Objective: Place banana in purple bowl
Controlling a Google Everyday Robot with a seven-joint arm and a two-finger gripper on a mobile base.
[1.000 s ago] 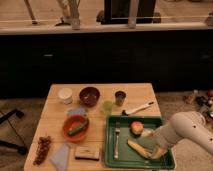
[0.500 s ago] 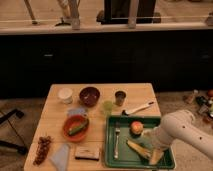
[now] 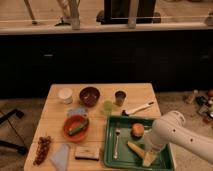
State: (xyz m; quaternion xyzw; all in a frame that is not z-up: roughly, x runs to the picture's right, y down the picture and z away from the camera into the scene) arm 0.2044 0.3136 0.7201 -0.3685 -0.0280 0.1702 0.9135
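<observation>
Your arm (image 3: 176,134) bends down from the right into the green tray (image 3: 112,150). Its gripper (image 3: 149,157) is at the banana (image 3: 134,148); you cannot tell its grip.

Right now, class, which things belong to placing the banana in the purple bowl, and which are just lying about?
Belong to the job:
banana, lying in the green tray
purple bowl
gripper, low over the tray by the banana

Just lying about:
orange bowl
white cup
fork
orange-red fruit
grapes
</observation>
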